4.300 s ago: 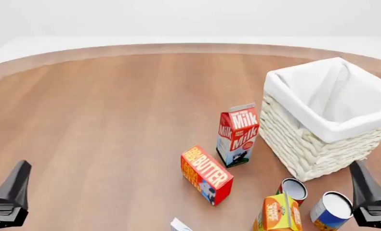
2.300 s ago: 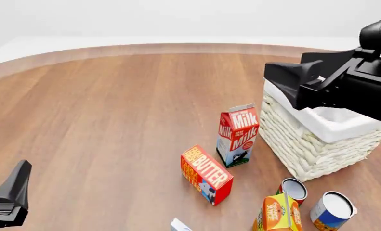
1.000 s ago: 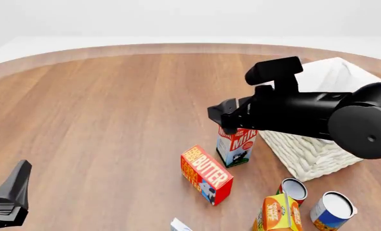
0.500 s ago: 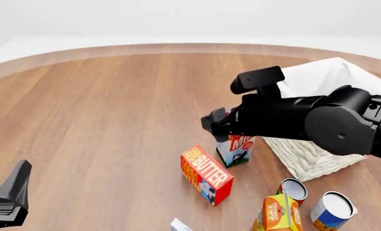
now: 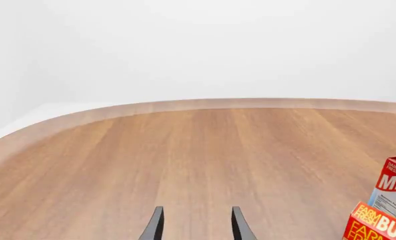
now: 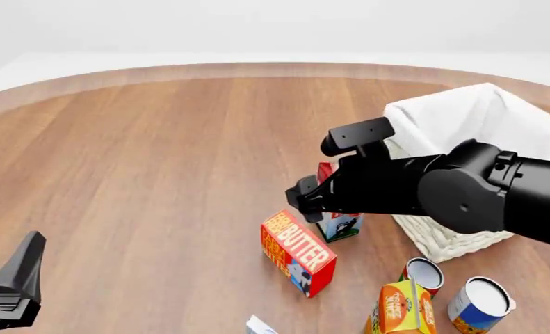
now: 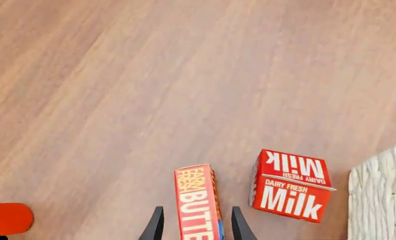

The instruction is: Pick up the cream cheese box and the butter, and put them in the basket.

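Lying flat on the wooden table, near its front edge: the butter, an oblong red and orange carton, yellow lettering up, blue-white picture at its near end.

Milk carton: upright, just behind and to the right of the butter, partly hidden by the right arm in the front view.

Basket: cream-white wicker with white cloth liner, to the right of the milk carton, front wall partly covered by the arm.

Cream cheese box: only a pale corner shows at the bottom edge of the front view, in front of the butter.

Juice carton and two cans: grouped at front right, near the basket.

Right gripper: above the butter, fingers parted, one on each side of the carton's width in the right wrist view; contact cannot be told.

Left gripper: low at the front left, fingers parted, nothing between them.
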### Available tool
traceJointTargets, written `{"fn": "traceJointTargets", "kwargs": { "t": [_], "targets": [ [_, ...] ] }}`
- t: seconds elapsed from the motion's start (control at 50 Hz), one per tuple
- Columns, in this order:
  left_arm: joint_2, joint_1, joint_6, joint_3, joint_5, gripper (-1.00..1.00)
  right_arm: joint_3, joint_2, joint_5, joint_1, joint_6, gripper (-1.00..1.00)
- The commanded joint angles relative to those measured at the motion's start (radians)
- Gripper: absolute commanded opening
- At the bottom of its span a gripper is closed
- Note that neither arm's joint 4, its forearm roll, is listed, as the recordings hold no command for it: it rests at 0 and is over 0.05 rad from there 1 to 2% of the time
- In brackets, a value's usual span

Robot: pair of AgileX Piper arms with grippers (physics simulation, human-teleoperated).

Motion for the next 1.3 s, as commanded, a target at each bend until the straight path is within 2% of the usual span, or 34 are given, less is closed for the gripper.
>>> {"fn": "traceJointTargets", "kwargs": {
  "t": [0.02,0.14,0.32,0.34,0.36,0.6,0.82,0.84,1.3],
  "targets": [
    [0.0,0.0,0.0,0.0,0.0,1.0,0.021,0.027,-0.024,0.015,0.021,1.0],
    [0.0,0.0,0.0,0.0,0.0,1.0,0.044,0.055,-0.04,0.0,0.001,1.0],
    [0.0,0.0,0.0,0.0,0.0,1.0,0.058,0.078,-0.06,0.005,0.02,1.0],
    [0.0,0.0,0.0,0.0,0.0,1.0,0.05,0.105,-0.053,-0.014,-0.032,1.0],
    [0.0,0.0,0.0,0.0,0.0,1.0,0.05,0.098,-0.055,0.0,0.003,1.0],
    [0.0,0.0,0.0,0.0,0.0,1.0,0.063,0.12,-0.071,0.01,0.008,1.0],
    [0.0,0.0,0.0,0.0,0.0,1.0,0.103,0.135,-0.107,0.025,0.041,1.0],
    [0.0,0.0,0.0,0.0,0.0,1.0,0.116,0.14,-0.118,0.04,0.064,1.0],
    [0.0,0.0,0.0,0.0,0.0,1.0,0.138,0.155,-0.123,0.04,0.068,1.0]
  ]
}}
